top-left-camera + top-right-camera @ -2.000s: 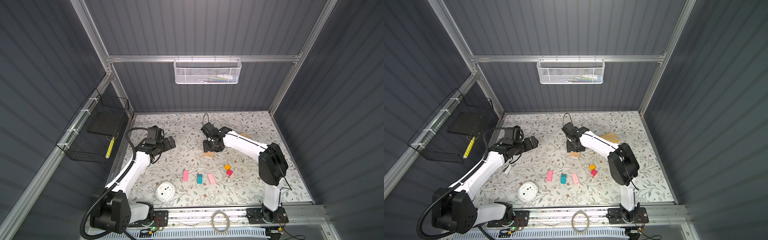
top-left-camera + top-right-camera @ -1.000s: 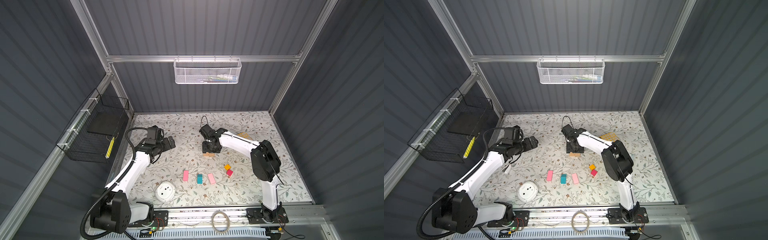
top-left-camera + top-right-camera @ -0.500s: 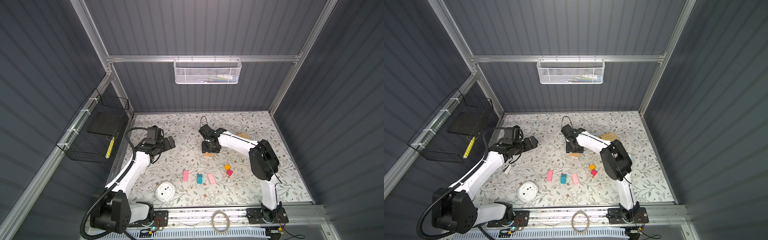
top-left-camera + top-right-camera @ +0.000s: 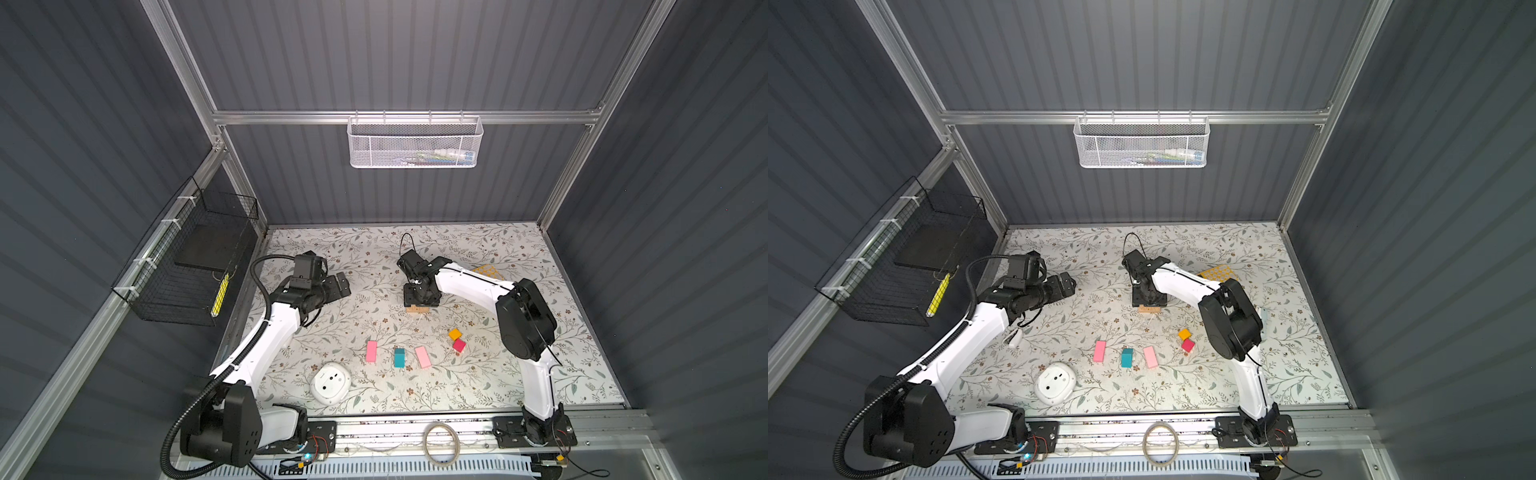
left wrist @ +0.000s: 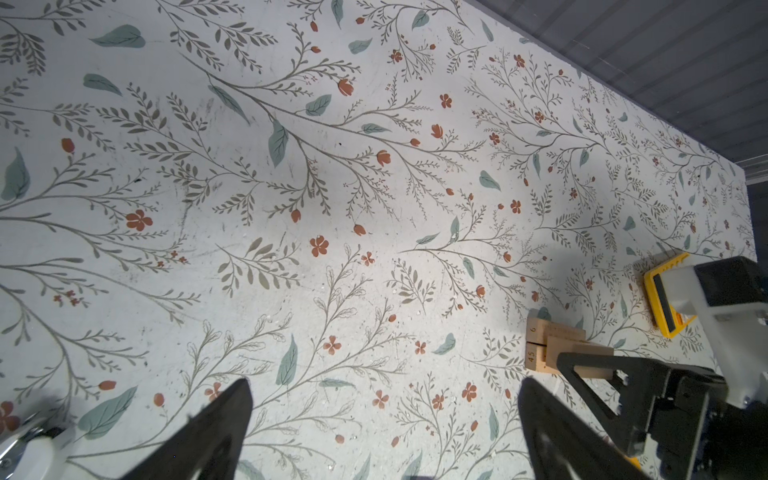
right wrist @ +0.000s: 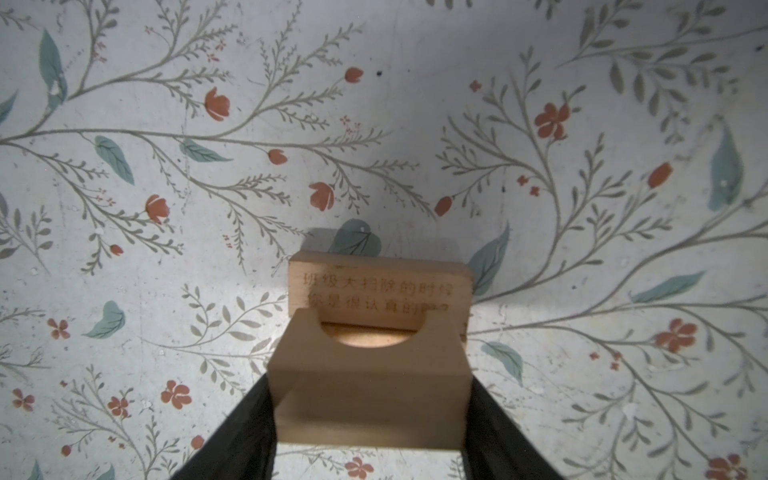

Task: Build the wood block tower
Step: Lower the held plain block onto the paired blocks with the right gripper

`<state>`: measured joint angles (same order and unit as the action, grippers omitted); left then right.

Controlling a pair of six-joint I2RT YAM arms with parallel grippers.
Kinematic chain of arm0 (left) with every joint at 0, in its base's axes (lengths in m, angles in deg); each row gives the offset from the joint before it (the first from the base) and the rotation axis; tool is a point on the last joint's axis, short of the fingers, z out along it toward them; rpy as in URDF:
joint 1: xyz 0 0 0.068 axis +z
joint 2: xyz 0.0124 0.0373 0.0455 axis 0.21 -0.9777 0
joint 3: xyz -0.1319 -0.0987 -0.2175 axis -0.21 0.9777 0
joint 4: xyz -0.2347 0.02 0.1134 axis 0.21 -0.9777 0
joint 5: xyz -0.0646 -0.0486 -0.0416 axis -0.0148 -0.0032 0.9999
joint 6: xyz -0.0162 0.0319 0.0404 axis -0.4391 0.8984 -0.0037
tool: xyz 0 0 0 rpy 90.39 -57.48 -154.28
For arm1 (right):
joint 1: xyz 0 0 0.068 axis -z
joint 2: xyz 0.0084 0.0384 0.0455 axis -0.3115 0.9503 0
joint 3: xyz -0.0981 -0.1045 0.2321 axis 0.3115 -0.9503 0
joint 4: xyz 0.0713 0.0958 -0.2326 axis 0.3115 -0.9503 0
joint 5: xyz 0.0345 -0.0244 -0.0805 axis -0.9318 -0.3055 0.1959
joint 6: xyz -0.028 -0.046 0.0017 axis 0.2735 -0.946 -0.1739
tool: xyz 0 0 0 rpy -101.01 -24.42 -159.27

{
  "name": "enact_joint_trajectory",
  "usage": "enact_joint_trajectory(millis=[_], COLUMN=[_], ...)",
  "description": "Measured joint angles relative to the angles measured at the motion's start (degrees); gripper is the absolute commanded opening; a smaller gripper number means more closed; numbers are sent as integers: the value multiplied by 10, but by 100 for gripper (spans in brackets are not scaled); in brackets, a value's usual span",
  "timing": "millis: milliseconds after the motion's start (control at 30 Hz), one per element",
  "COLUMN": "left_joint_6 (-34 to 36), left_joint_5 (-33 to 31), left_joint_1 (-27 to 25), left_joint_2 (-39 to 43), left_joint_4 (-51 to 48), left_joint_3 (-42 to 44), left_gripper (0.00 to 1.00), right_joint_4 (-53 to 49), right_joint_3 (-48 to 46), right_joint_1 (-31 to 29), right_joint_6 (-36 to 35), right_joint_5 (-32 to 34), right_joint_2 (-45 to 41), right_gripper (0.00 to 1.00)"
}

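My right gripper (image 6: 370, 415) is shut on a tan wood block with a half-round notch (image 6: 368, 386). It holds this block over tan bars (image 4: 417, 308) (image 4: 1149, 309) lying mid-table, one of them printed with characters (image 6: 380, 291). Whether the held block touches them I cannot tell. In the left wrist view the stacked bars (image 5: 540, 345) show beside the right gripper. Two pink slabs (image 4: 371, 351) (image 4: 422, 357), a teal block (image 4: 399, 357), an orange cube (image 4: 454, 334) and a magenta-red cube (image 4: 459, 345) lie loose nearer the front. My left gripper (image 4: 336, 284) (image 5: 384, 432) hovers open and empty at the left.
A white round device (image 4: 331, 382) lies front left. A yellow calculator (image 4: 486, 271) (image 5: 665, 299) sits behind the right arm. A black wire basket (image 4: 187, 266) hangs on the left wall. A white mesh basket (image 4: 415, 143) hangs on the back wall.
The right arm's elbow has swung inward and its gripper, still holding the tan block, has shifted slightly left over the bars. The left arm has not moved.
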<state>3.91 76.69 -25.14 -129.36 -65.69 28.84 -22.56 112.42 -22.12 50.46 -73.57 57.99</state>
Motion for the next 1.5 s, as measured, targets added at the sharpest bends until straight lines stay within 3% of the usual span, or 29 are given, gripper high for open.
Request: enact_joint_trajectory(millis=[667, 1500], left_joint_6=[2, 2], left_joint_5=[0, 0], left_joint_1=[1, 4], left_joint_2=[0, 0], left_joint_4=[0, 0], left_joint_3=[0, 0], left_gripper=[100, 100], right_joint_4=[0, 1], right_joint_3=[0, 1], right_joint_1=[2, 2], right_joint_6=[0, 2], right_joint_5=[0, 0], right_joint_2=[0, 6], right_gripper=[49, 55])
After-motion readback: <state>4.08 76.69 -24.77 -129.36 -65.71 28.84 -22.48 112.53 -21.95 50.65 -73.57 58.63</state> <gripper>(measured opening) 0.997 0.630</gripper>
